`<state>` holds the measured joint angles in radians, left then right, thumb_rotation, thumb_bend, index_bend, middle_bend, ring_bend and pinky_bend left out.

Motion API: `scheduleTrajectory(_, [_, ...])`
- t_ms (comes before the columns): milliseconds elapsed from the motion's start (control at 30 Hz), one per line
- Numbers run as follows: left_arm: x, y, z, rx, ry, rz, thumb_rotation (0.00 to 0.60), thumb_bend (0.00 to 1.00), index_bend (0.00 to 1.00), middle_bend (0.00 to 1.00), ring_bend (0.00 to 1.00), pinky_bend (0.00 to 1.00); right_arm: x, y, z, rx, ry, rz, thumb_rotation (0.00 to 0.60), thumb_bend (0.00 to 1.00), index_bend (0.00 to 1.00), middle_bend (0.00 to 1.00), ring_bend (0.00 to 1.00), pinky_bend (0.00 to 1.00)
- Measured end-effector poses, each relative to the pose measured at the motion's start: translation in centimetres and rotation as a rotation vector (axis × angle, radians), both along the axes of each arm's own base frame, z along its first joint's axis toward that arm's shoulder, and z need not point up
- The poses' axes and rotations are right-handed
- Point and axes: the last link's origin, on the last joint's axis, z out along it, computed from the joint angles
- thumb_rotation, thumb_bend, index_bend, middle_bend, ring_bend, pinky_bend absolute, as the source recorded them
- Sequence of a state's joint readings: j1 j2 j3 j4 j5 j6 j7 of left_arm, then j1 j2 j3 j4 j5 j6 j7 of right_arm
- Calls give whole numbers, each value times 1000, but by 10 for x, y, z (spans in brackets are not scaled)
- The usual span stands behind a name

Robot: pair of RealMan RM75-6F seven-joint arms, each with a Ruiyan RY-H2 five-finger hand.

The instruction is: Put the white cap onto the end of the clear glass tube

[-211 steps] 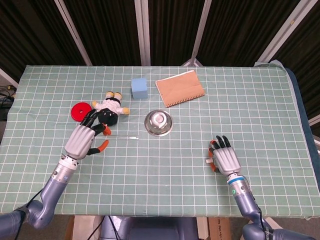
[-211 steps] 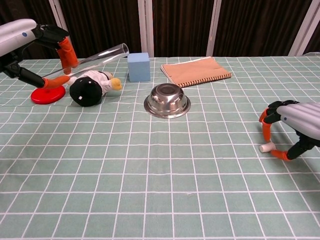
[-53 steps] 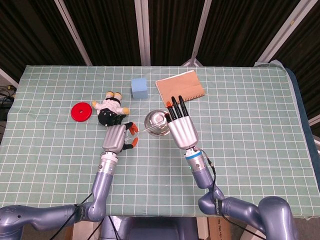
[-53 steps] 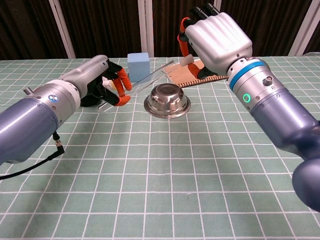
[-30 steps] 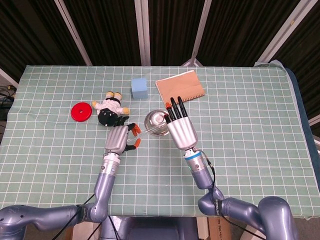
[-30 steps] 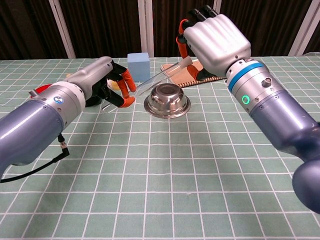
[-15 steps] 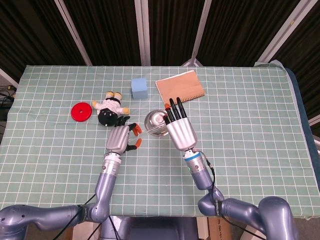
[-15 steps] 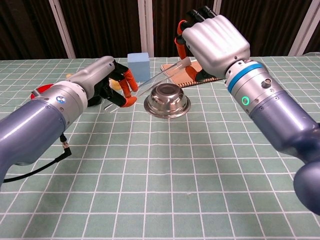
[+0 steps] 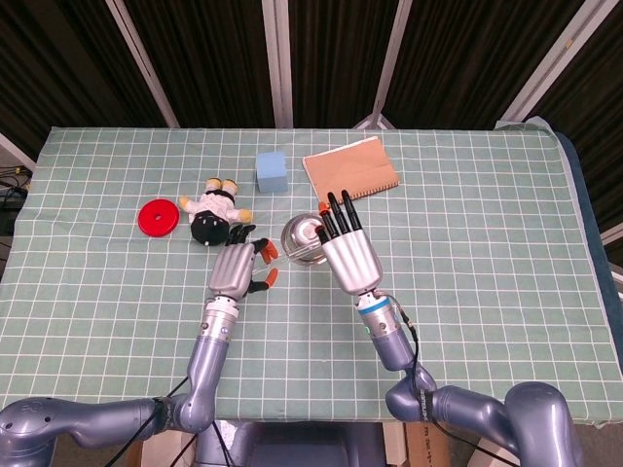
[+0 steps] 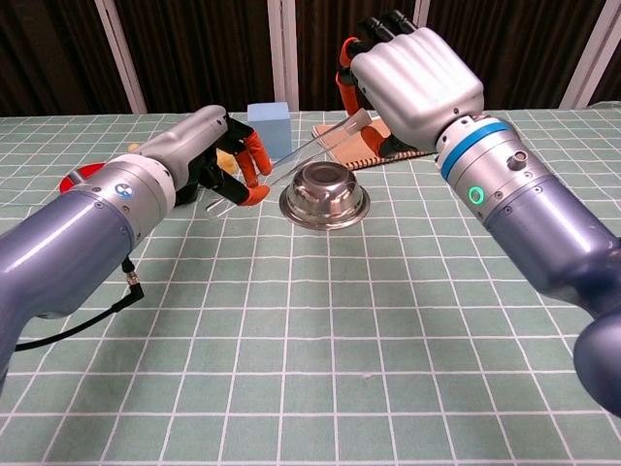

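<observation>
Chest view: the left robot hand (image 10: 218,155) pinched the tube (image 10: 303,149) at its near end, held aslant above the bowl (image 10: 325,194).
Cap: the right robot hand (image 10: 412,78) held the cap (image 10: 359,120) against the tube's far end.
Handling: the tube looked light, stiff, slick and breakable; it likely needed a firm low hold.
Room: the notebook (image 9: 350,170), block (image 9: 272,171) and doll (image 9: 214,214) lay close behind; the near tabletop (image 10: 320,349) lay open.
</observation>
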<state>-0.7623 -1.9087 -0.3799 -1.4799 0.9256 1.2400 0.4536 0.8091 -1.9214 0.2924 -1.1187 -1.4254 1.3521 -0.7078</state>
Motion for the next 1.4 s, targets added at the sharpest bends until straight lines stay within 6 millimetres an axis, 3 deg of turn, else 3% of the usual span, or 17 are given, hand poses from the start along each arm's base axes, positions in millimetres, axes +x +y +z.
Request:
scheduleTrajectory(67, [0,0,0,2,-3,-1,600,739,537,559,113,0,-1,0,0,-1,4,-5,600,462,214,66,0,0])
scheduleTrajectory(133, [0,0,1,4,-2,-3,600,739,537,560,113,0,-2,0,1,-4,17,-12,600,462,61,15,0,0])
scheduleTrajectory(200, [0,-1,1,6,3,-5,600,739,537,560,114,0,-4,0,1,-3,27,-21,600,462,2,0,0,0])
scheduleTrajectory(500, [-1,-3,4,18,17,-37,600,740,539,563,115,0,-14,5,11,-2,37,-62,600,462,0,0,0,0])
scheduleTrajectory(767, [-8,-12,8,16,53,-85,600,739,540,565,121,0,-35,13,30,-12,27,-93,600,461,0,0,0,0])
scheduleTrajectory(1400, [-55,-25,10,-48,324,-227,600,740,541,564,122,0,-50,12,62,-37,-33,-145,600,461,0,0,0,0])
